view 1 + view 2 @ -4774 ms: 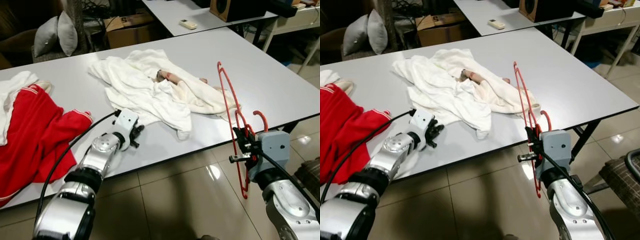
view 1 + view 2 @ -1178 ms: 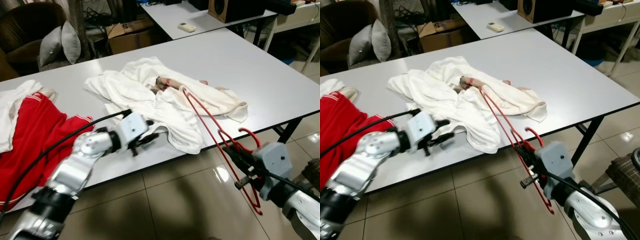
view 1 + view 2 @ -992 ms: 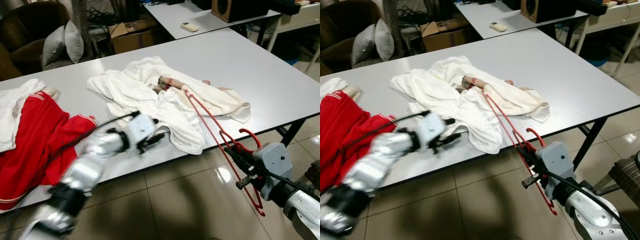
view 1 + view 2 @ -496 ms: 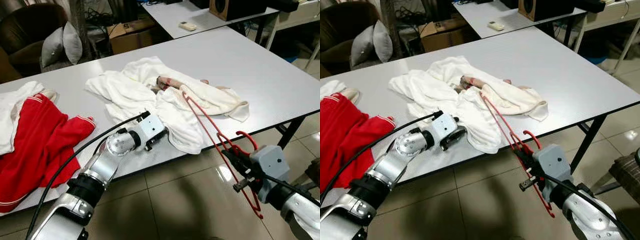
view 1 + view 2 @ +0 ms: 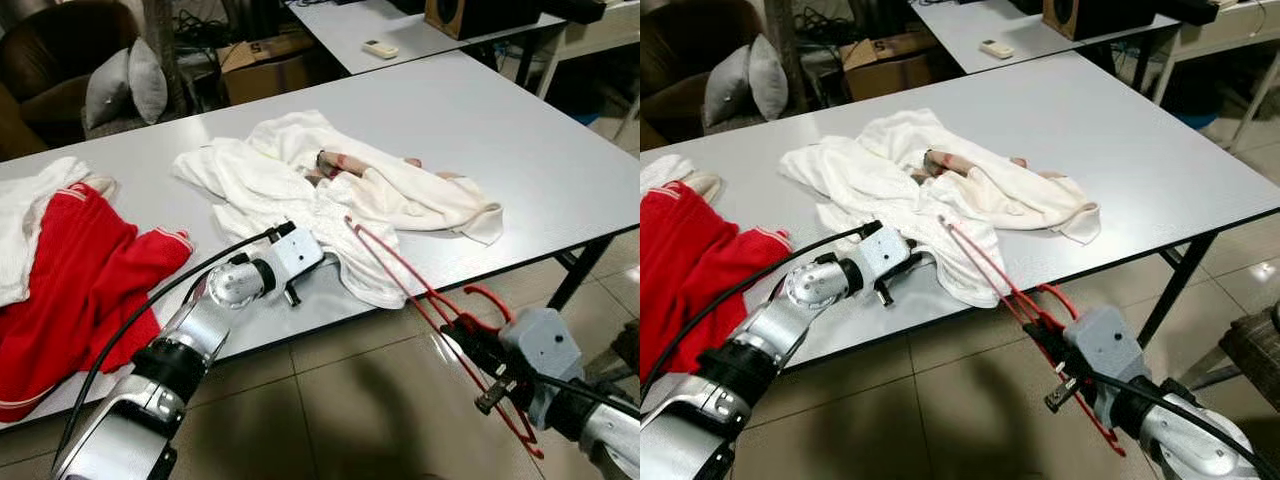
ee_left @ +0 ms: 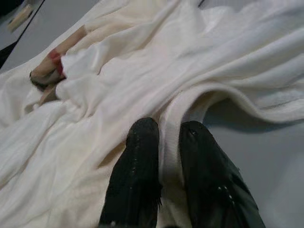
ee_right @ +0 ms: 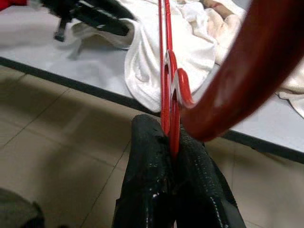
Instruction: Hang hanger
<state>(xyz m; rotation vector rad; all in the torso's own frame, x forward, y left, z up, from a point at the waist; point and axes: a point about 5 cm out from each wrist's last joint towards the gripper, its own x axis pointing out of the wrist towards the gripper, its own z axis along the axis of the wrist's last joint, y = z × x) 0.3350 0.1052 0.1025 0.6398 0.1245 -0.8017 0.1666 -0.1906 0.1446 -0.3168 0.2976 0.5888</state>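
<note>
1. The right gripper (image 7: 170, 142), low in front of the table's near edge, is clamped on the red hanger (image 5: 400, 270), whose far tip reaches onto the white garment (image 5: 300, 180).
2. The left gripper (image 6: 164, 137) pinches a fold of that garment's near hem on the grey table (image 5: 520, 130).
3. A red garment (image 5: 70, 270) is cut off at the left.
4. No writing is legible; the remote (image 5: 379, 48) on the far table is too small to read.

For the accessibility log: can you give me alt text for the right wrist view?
The right gripper is shut on a red hanger, whose frame points toward a white garment draped over the edge of a grey table; tiled floor lies below.
</note>
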